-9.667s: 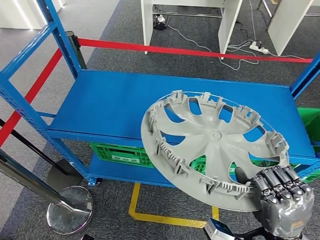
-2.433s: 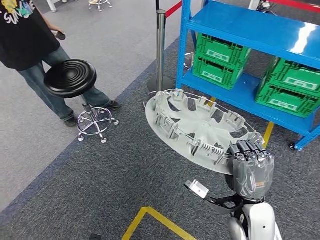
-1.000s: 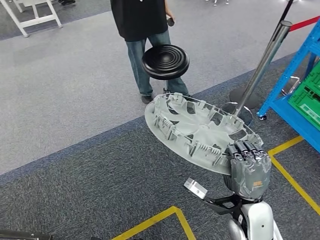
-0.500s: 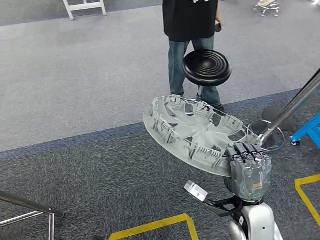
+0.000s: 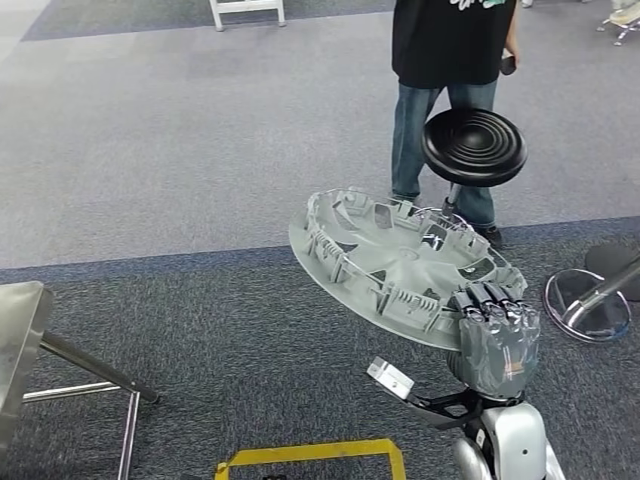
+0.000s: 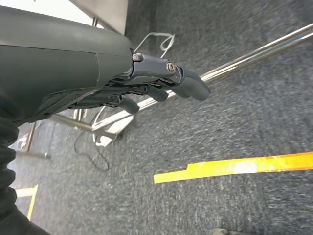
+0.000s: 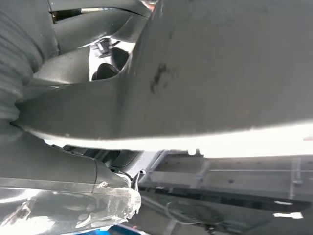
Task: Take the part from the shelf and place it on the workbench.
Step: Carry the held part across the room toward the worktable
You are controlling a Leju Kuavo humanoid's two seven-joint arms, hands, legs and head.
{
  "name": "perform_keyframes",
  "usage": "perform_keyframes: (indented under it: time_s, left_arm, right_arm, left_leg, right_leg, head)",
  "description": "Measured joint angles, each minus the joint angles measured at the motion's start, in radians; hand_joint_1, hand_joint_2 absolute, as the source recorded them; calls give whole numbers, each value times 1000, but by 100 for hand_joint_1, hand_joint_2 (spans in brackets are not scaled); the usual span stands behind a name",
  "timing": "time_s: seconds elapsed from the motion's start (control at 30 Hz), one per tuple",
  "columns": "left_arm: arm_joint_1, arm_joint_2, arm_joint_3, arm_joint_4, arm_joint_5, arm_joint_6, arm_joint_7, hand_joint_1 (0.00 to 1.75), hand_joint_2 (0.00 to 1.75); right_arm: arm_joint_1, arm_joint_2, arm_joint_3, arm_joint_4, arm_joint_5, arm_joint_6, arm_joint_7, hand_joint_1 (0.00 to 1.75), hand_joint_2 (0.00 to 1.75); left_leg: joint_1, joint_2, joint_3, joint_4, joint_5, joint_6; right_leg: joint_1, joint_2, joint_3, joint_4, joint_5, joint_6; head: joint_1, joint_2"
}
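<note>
The part is a large grey wheel cover (image 5: 396, 262), round, ribbed side up, tilted a little. My right hand (image 5: 496, 338) grips its near right rim and carries it above the dark carpet. From the right wrist camera the cover's smooth grey underside (image 7: 221, 68) lies close over the hand (image 7: 66, 171). My left hand (image 6: 155, 88) hangs beside my body over the carpet, its fingers (image 6: 190, 84) stretched out and holding nothing.
A person in jeans (image 5: 441, 110) stands just beyond the cover beside a black round stool (image 5: 474, 146). A steel barrier post with its round base (image 5: 587, 303) lies at the right. A metal table corner (image 5: 16, 350) stands at the left. Yellow floor tape (image 5: 309, 455) runs near my feet.
The whole picture has swung: the camera has turned away from the blue shelf, so the person, stool and post have slid rightward. The wheel cover stays held in my right hand the same way.
</note>
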Motion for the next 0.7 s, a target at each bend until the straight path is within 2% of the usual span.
perform_keyframes:
  time_s: [0.07,0.1,0.13,0.17,0.2,0.23,0.27,0.33,0.37,0.4,0.43,0.47,0.5,0.53,0.57,0.6,0.63,0.7]
  left_arm:
    - [-2,1,0,0,0,-1,1,0,175]
    - [-4,1,0,0,0,-1,1,0,175]
    - [-5,1,0,0,0,-2,1,0,175]
    - [-5,1,0,0,0,-2,1,0,175]
    - [-4,0,1,0,0,-2,1,0,175]
    - [-3,0,1,0,0,-2,1,0,175]
    - [-3,0,1,0,0,-2,2,0,175]
    - [-6,-2,1,0,0,-2,3,0,175]
    - [-6,-2,1,0,0,-3,3,0,175]
    - [-6,-3,1,0,0,-3,3,0,175]
    - [-5,-3,2,0,0,-3,4,0,175]
    - [-4,-4,2,0,0,-3,4,0,175]
    - [-4,-5,2,0,0,-3,4,0,175]
    - [-4,-6,2,0,0,-3,4,0,175]
    - [-4,-7,2,0,0,-3,4,0,175]
    - [-5,-7,2,0,-1,-3,4,0,175]
    - [-4,-8,2,0,-1,-4,5,0,175]
    - [-2,-8,2,0,-1,-4,9,0,175]
  right_arm:
    - [0,0,0,0,0,0,-2,175,175]
    - [0,0,0,0,1,0,-4,175,175]
    - [-1,0,1,1,2,0,-5,175,175]
    - [-2,0,1,2,3,0,-6,175,175]
    - [-3,0,2,3,3,0,-7,175,175]
    - [-4,0,2,4,4,0,-8,175,175]
    - [-4,0,3,5,4,0,-9,175,175]
    - [-3,0,3,7,4,0,-9,175,175]
    - [-3,0,3,9,4,0,-10,175,175]
    - [-3,0,3,11,5,0,-10,175,175]
    - [-3,0,3,15,5,0,-10,175,175]
    - [-3,0,3,19,6,0,-10,175,175]
    - [-4,0,3,22,6,0,-10,175,175]
    - [-4,0,3,24,6,0,-10,175,175]
    - [-6,0,3,25,7,0,-10,175,175]
    - [-8,0,3,27,7,0,-10,175,175]
    - [-10,0,4,29,8,0,-10,175,175]
    - [-13,0,4,34,10,0,-10,175,175]
  left_leg:
    - [-9,47,65,-123,42,9]
    - [-14,64,80,-156,46,16]
    - [-19,69,84,-168,40,22]
    - [-20,58,83,-173,39,30]
    - [-19,45,83,-175,40,36]
    - [-17,31,86,-178,40,42]
    - [-14,18,88,-181,41,49]
    - [-12,-8,91,-182,41,58]
    - [-12,-23,92,-182,40,60]
    - [-12,-38,93,-182,40,61]
    - [-12,-55,95,-181,39,61]
    - [-12,-71,98,-181,38,61]
    - [-12,-87,102,-181,37,60]
    - [-12,-102,105,-180,36,58]
    - [-12,-115,104,-178,34,54]
    - [-11,-127,102,-177,33,49]
    - [-9,-138,97,-176,34,43]
    - [-5,-157,90,-176,37,30]
  right_leg:
    - [5,-22,9,1,-10,9]
    - [8,-34,12,2,-14,14]
    - [11,-46,14,1,-18,19]
    - [12,-59,17,0,-21,24]
    - [11,-62,19,0,-26,29]
    - [8,-47,16,11,-37,34]
    - [6,-19,3,41,-56,37]
    - [4,47,-60,164,-112,39]
    - [5,63,-101,234,-134,39]
    - [5,70,-135,283,-141,39]
    - [6,73,-153,297,-128,38]
    - [6,76,-150,270,-95,37]
    - [5,85,-131,210,-50,34]
    - [3,106,-105,142,-10,30]
    - [0,128,-78,79,14,27]
    - [-1,146,-59,39,26,25]
    - [-1,156,-50,22,25,24]
    - [0,139,-44,14,25,18]
  head:
    - [0,0]
    - [1,0]
    - [2,0]
    - [2,0]
    - [3,0]
    - [5,0]
    - [7,0]
    - [15,0]
    - [17,0]
    - [18,0]
    - [18,0]
    - [18,0]
    - [18,0]
    - [18,0]
    - [18,0]
    - [18,0]
    - [18,0]
    - [18,0]
